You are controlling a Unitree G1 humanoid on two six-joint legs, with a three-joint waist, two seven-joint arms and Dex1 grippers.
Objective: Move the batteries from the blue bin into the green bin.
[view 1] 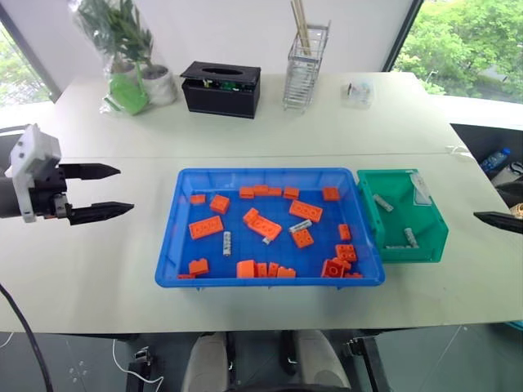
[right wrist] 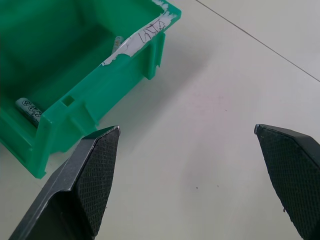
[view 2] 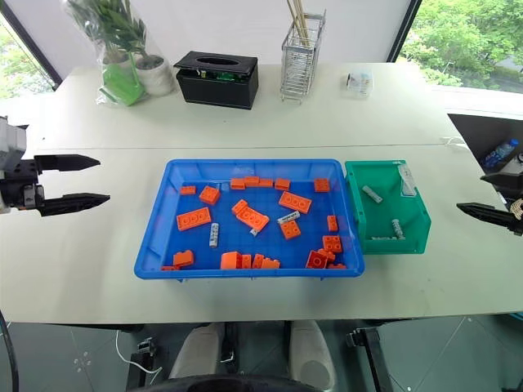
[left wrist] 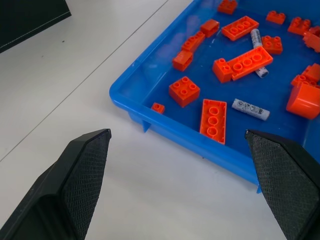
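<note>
White table (view 1: 98, 261) is carrying everything in the head views, with windows and green trees lying behind it. On it the large shallow blue plastic bin (view 1: 167, 245) is holding scattered orange toy bricks (view 1: 205, 226) and three small silver-grey cylinder batteries (view 1: 227, 242), one near the middle left and two near the centre. Touching its right side, the small deep green plastic bin (view 1: 437, 237) is holding three more batteries and is wearing a white tape label with scribbled writing too small to read. Left tool (view 1: 105, 192) is hovering well left of the blue bin, its black fingers spread and empty.

Left wrist view is showing print on a battery, unreadable.

Right wrist view is showing the right tool (right wrist: 187, 175) gaping wide over bare table beside the green bin, gripping nothing.
</note>
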